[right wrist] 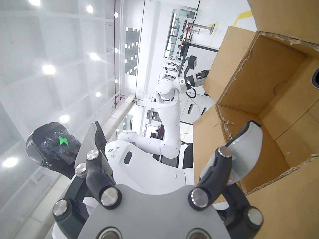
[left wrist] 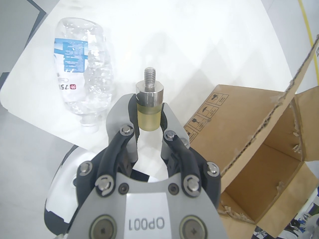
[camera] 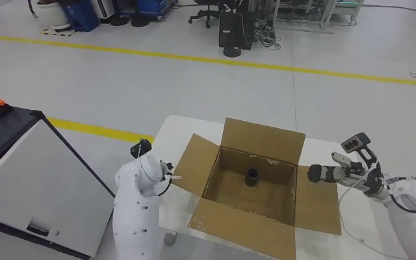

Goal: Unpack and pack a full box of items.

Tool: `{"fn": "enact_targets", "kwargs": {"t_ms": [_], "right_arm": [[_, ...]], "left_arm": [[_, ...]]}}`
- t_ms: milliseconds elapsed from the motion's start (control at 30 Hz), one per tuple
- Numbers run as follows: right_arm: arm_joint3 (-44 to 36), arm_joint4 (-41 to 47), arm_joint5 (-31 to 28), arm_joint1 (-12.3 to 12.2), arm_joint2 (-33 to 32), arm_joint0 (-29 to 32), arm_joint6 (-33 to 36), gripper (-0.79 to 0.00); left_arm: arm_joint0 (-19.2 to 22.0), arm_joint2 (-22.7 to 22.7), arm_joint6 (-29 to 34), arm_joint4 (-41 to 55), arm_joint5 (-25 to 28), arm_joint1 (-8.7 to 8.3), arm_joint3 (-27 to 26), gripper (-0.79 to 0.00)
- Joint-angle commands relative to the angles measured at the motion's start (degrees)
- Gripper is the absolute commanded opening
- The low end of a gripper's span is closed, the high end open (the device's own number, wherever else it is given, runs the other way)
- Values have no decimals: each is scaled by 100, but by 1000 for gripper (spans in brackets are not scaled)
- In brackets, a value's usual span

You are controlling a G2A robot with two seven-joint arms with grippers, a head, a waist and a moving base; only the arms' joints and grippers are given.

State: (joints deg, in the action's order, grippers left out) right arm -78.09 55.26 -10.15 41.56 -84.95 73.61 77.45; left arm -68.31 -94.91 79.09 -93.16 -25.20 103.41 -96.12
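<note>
An open cardboard box [camera: 257, 185] stands mid-table with all its flaps spread. On its floor rests one black cylindrical item [camera: 251, 176], which shows at the edge of the right wrist view as the same black item [right wrist: 316, 77]. My left gripper [left wrist: 147, 103] is shut on a metal cylinder with a threaded stud and a yellowish base [left wrist: 149, 93], held above the table beside the box's left flap [camera: 192, 164]. A clear plastic bottle [left wrist: 81, 70] lies on its side on the table close by. My right gripper [right wrist: 174, 125] is open with nothing in it, over the box's right flap [camera: 314, 173].
The white table [camera: 175, 133] has bare surface left of the box and a rounded edge there. A white cabinet with a dark frame [camera: 39, 182] stands off the table's left side. The rear flap [camera: 263, 140] stands upright.
</note>
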Motion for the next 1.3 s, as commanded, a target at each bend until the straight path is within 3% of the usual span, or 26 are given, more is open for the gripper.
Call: {"fn": "enact_targets", "kwargs": {"t_ms": [0, 300, 533, 867, 1033, 1267], "right_arm": [[0, 0, 0, 0, 0, 0, 0, 0], [0, 0, 0, 0, 0, 0, 0, 0], [0, 0, 0, 0, 0, 0, 0, 0], [0, 0, 0, 0, 0, 0, 0, 0], [0, 0, 0, 0, 0, 0, 0, 0], [0, 0, 0, 0, 0, 0, 0, 0]], "left_arm": [[164, -83, -175, -125, -175, 57, 284, -785], [720, -559, -450, -297, -451, 251, 1193, -785], [978, -961, -597, -423, -598, 277, 1855, -785], [1283, -1055, -706, -128, -706, 334, 2532, -785], [1294, -1063, -952, 207, -951, 310, 2739, -785], [1270, -913, -1238, -38, -1237, 296, 2837, -785]]}}
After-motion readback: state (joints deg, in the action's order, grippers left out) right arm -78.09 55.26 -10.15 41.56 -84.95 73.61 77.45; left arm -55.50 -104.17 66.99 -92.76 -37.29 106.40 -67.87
